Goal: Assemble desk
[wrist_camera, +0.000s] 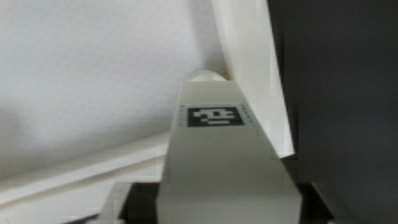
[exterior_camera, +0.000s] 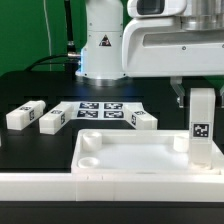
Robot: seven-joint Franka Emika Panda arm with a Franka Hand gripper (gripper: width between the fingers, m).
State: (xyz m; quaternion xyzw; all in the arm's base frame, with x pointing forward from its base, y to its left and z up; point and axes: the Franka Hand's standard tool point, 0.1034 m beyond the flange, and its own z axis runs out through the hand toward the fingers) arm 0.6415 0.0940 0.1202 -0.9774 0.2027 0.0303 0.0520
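My worry at this moment is the alignment; the leg (exterior_camera: 200, 125) hangs upright in the gripper (exterior_camera: 200, 98), directly under it, and its foot meets the corner of the desk panel (exterior_camera: 130, 155) just below; I cannot tell if the foot sits in the corner socket or only on the rim, because the leg itself hides that place; if I press down or turn while it is a little off, I judge the leg can jam on the rim, tilt between the fingers, or push the panel along the table (exterior_camera: 30, 150), since nothing appears to hold the panel down; in the wrist view the panel edge runs slanted past the leg, so I do not trust the squareness; the gripper is closed narrowly on the upper part of the leg and grips nothing else; three other legs (exterior_camera: 52, 120) lie loose, well apart from the gripper toward the exterior view's left, near the marker board (exterior_camera: 100, 110).
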